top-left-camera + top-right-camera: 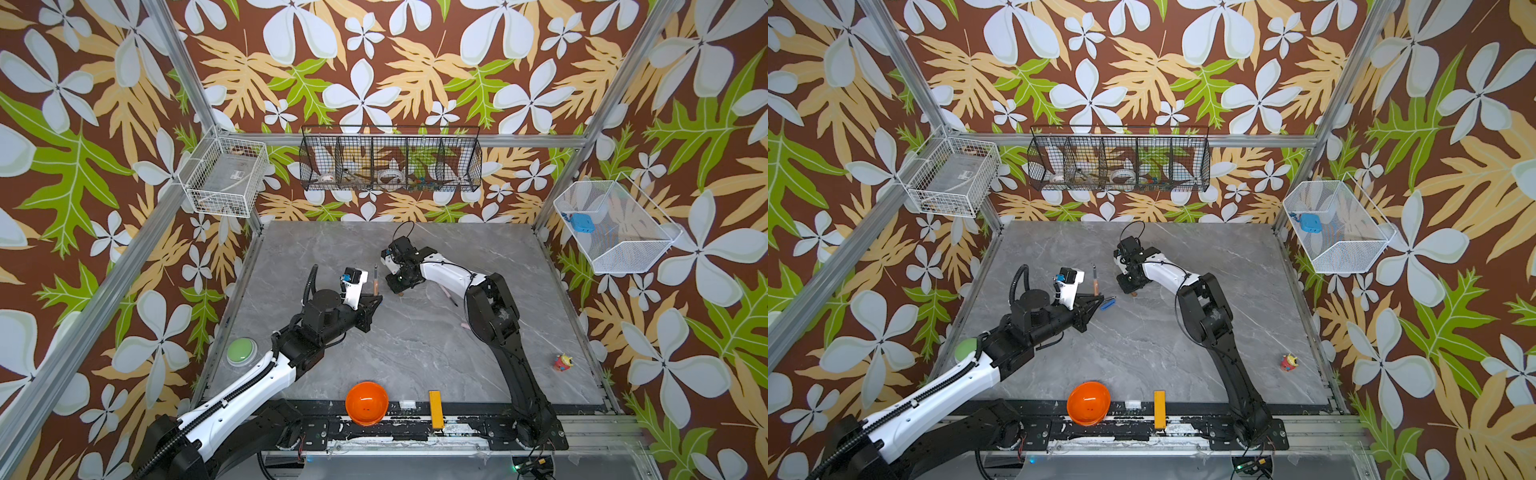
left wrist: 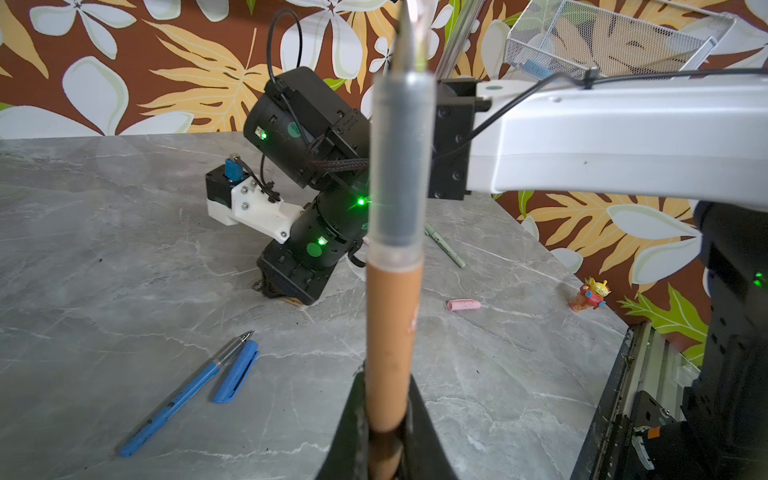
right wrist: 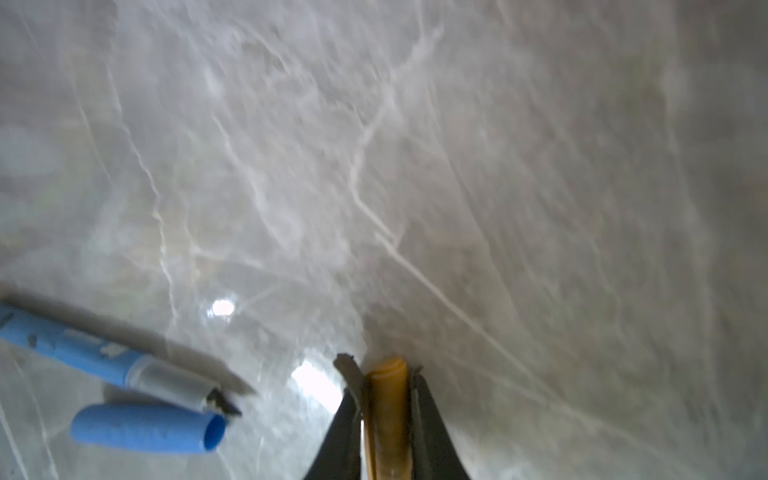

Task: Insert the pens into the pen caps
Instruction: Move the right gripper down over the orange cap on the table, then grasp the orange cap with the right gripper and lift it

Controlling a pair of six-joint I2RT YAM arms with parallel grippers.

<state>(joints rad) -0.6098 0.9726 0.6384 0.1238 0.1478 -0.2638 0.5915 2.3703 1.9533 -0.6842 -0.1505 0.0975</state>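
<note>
The left gripper (image 2: pixel 388 386) was clenched on the brown pen (image 2: pixel 395 316), holding it upright with its smoky grey grip section and dark tip on top. The right gripper (image 3: pixel 381 368) was part open around the stubby brown cap (image 3: pixel 388 399) down by the surface (image 3: pixel 540 166), near the blue pen (image 3: pixel 83 349) and blue cap (image 3: pixel 141 428).

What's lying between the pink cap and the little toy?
Nothing: in the left wrist view, bare table separates the pink cap from the toy.
</note>
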